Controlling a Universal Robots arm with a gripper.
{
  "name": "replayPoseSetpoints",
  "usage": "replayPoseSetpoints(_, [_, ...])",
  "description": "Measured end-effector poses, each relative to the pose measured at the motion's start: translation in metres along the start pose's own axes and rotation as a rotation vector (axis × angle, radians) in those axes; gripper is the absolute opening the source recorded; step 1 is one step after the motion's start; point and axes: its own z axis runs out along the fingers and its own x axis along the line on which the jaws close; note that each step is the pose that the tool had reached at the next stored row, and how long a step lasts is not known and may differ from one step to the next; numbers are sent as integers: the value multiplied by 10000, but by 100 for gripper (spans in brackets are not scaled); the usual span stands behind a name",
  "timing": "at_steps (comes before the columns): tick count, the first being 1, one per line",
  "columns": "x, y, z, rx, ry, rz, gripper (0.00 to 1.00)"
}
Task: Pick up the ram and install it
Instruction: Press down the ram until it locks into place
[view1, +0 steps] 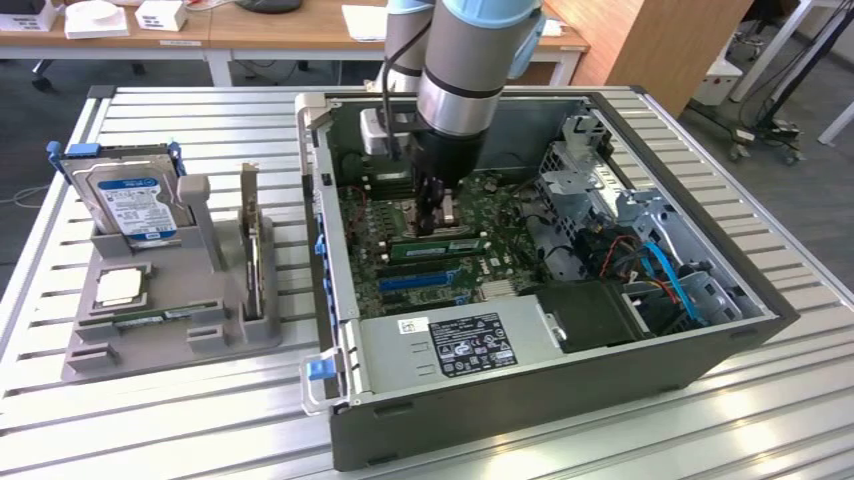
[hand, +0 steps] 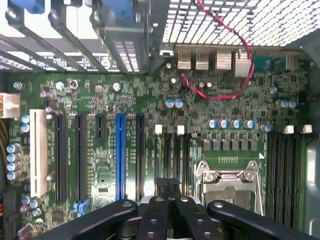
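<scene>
Exterior view: arm reaches down into open computer case (view1: 534, 390) on slatted surface (view1: 174, 420); tool (view1: 437, 215) fingers pressed together just above the ram (view1: 430, 243), which lies along the motherboard (view1: 400, 215) slots. Contact unclear. Hard drive (view1: 131, 205) stands in gray holder (view1: 160, 320) toward the exterior view's left.

Wrist view: tool (hand: 168, 186) closed over green motherboard (hand: 150, 100), near CPU socket (hand: 227, 182).

The robot's silver-grey cylindrical metal arm (view1: 461, 85) carries a pale blue plastic joint cap at its upper end and a thin black ring lower down. A black cable runs along its side at 9 o'clock. Below sits the black end effector (view1: 434, 215), its matte black link bars (hand: 165, 215) studded with round pivot pins.
</scene>
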Motion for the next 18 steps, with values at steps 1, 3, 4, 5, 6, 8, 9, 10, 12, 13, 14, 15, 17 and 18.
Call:
replayPoseSetpoints(1, [0, 13, 1, 0, 0, 3, 10])
replayPoseSetpoints(3, [0, 24, 1, 0, 0, 8, 10])
replayPoseSetpoints(4, [0, 24, 1, 0, 0, 8, 10])
replayPoseSetpoints(5, [0, 24, 1, 0, 0, 7, 10])
replayPoseSetpoints(6, [0, 24, 1, 0, 0, 7, 10])
replayPoseSetpoints(8, [1, 24, 2, -1, 1, 7, 10])
replayPoseSetpoints(9, [1, 24, 6, 1, 0, 8, 10])
replayPoseSetpoints(10, [1, 24, 12, 1, -1, 8, 10])
replayPoseSetpoints(12, [2, 24, 25, 0, 0, 8, 10])
replayPoseSetpoints(13, [2, 23, 30, 0, 0, 8, 10])
replayPoseSetpoints(14, [2, 23, 35, 0, 0, 8, 10])
replayPoseSetpoints(15, [2, 23, 41, 0, 1, 8, 10])
replayPoseSetpoints(17, [3, 23, 49, -1, 2, 8, 10])
replayPoseSetpoints(18, [3, 23, 49, -1, 2, 8, 10])
